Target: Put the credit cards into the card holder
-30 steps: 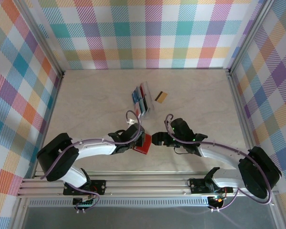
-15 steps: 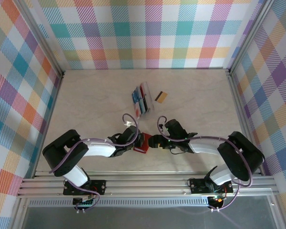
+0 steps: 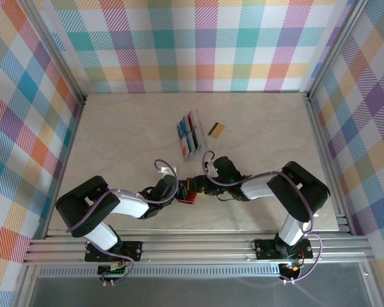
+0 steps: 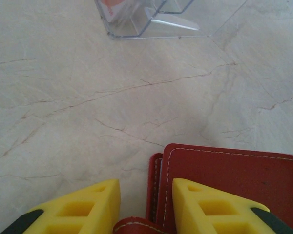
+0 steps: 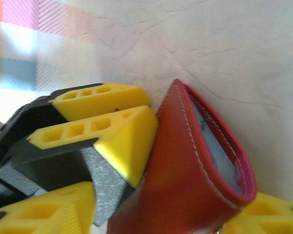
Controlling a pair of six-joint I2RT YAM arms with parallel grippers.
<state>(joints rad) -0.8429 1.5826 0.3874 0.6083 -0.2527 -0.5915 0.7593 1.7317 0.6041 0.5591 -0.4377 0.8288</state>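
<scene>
The red card holder (image 3: 191, 191) stands on edge on the table between my two grippers. My left gripper (image 3: 181, 192) is shut on its left end. In the left wrist view the holder's stitched face (image 4: 234, 170) lies under one finger, its tab between the fingers (image 4: 83, 207). My right gripper (image 3: 201, 187) is open and straddles the holder (image 5: 185, 161), whose grey inner pocket gapes upward. A gold credit card (image 3: 217, 130) with a dark stripe lies flat farther back. More credit cards (image 3: 191, 134), red, blue and teal, stand in a clear rack.
The clear plastic rack (image 4: 146, 19) stands just beyond the holder, an orange-red card (image 4: 119, 7) showing in it. Checked walls on metal posts close the table on three sides. My arms' bases sit on the rail at the near edge.
The right gripper has moved left up to the card holder and its jaws have narrowed around it. The left arm has dropped lower, still holding the holder.
</scene>
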